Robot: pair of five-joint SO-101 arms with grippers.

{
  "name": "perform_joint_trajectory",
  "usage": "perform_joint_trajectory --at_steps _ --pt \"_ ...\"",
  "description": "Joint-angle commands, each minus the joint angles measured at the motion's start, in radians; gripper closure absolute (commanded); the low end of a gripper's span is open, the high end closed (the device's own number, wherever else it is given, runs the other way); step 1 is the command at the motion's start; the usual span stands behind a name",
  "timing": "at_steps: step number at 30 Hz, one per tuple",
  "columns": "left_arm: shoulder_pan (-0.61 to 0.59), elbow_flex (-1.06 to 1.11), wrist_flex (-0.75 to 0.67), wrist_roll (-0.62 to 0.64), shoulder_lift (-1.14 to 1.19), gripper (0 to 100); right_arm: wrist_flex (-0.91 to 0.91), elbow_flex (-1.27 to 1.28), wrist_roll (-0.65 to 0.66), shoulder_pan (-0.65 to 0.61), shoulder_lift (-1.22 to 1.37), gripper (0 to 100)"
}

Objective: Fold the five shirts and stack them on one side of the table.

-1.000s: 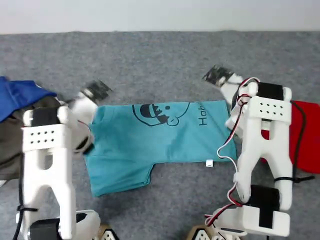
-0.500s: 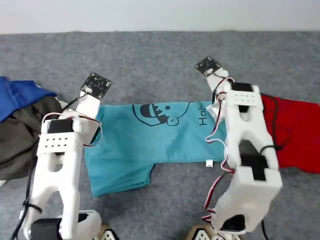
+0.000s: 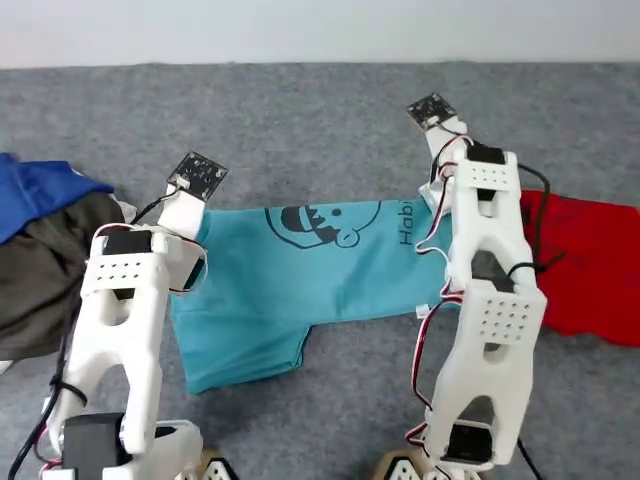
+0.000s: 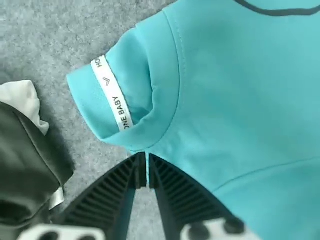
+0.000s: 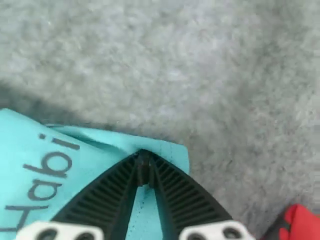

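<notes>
The left fingers [image 4: 145, 165] are shut empty above a seamed edge of the teal shirt [image 3: 320, 280], and the right fingers [image 5: 144, 162] are clenched on the opposite hem corner. The shirt lies flat on the desk [image 3: 300, 110], spread between the two. The right bite appears shallow, at the very rim, so the edge may slip free on lifting. One-sided pull could skew the fold, and the red shirt [image 3: 590, 270] just beside the right fingers might be dragged along.
</notes>
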Motion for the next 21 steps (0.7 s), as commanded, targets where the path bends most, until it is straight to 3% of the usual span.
perform_joint_trajectory --at_steps 1,14,21 --pt "-0.031 -0.048 0.009 0.006 -0.002 98 0.120 -0.147 -0.009 0.021 -0.005 99.0" --pt "-0.470 -0.159 0.089 0.002 -0.149 98 0.684 -0.376 -0.003 -0.183 -0.107 99.0" --pt "-0.677 -0.134 0.095 -0.037 -0.170 98 0.693 -0.230 -0.005 -0.355 -0.248 99.0"
